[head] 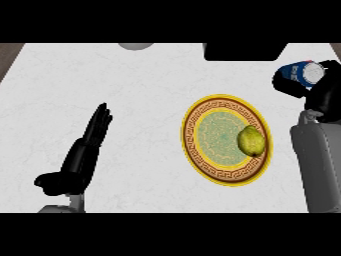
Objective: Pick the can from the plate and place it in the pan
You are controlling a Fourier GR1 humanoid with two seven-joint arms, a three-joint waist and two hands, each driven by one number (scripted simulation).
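One white marbled table (129, 85) fills nearly the whole head view; dark wood strips show past its left and right edges. Wide bare surface lies between the left hand and the plate, and across the upper left.

Plate (225, 172): gold rim, patterned band, green centre, right of middle. Its right rim lies just beside the grey right forearm (324, 165). A yellow-green pear-like fruit (251, 140) sits on the plate's right side.

Pan (244, 51): dark shape at the table's far edge, cut off by the view's top.

Left hand (92, 137): lower left, fingers straight and together, pointing away, holding nothing, well apart from the plate.

Right hand (332, 92): upper right, near the table's right edge, fingers curled round the can (301, 73). Can is blue and white, off the plate, right of the pan and apart from it.

Small grey rounded object (135, 46) at the far edge, identity unclear.
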